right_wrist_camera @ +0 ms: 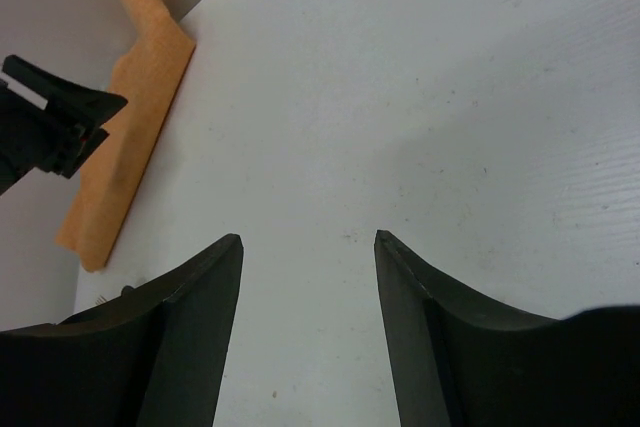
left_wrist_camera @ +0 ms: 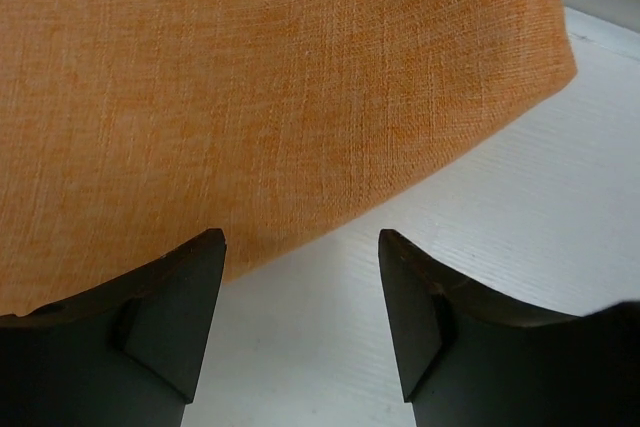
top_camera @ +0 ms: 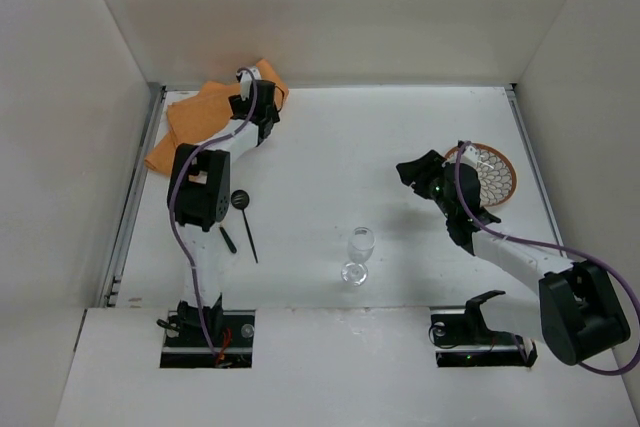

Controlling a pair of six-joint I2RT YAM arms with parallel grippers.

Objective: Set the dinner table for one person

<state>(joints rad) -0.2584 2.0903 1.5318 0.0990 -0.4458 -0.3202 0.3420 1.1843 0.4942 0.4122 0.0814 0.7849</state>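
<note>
The dinner table (top_camera: 340,147) is a white tabletop. An orange cloth mat (top_camera: 195,119) lies crumpled at its back left corner. My left gripper (top_camera: 266,117) hangs low at the mat's right edge; in the left wrist view it (left_wrist_camera: 300,247) is open and empty, with the mat (left_wrist_camera: 250,97) filling the view ahead and reaching under the left finger. My right gripper (top_camera: 407,172) is open and empty over bare table (right_wrist_camera: 420,97), just left of a round orange-rimmed patterned plate (top_camera: 505,162). A clear wine glass (top_camera: 358,252) stands near the front middle. A black spoon (top_camera: 244,219) lies front left.
A short black utensil (top_camera: 227,239) lies beside the spoon. Metal rails run along the side edges (top_camera: 128,209). White walls enclose the back and sides. The right wrist view shows the mat (right_wrist_camera: 130,117) and the left arm's gripper (right_wrist_camera: 50,117) far off.
</note>
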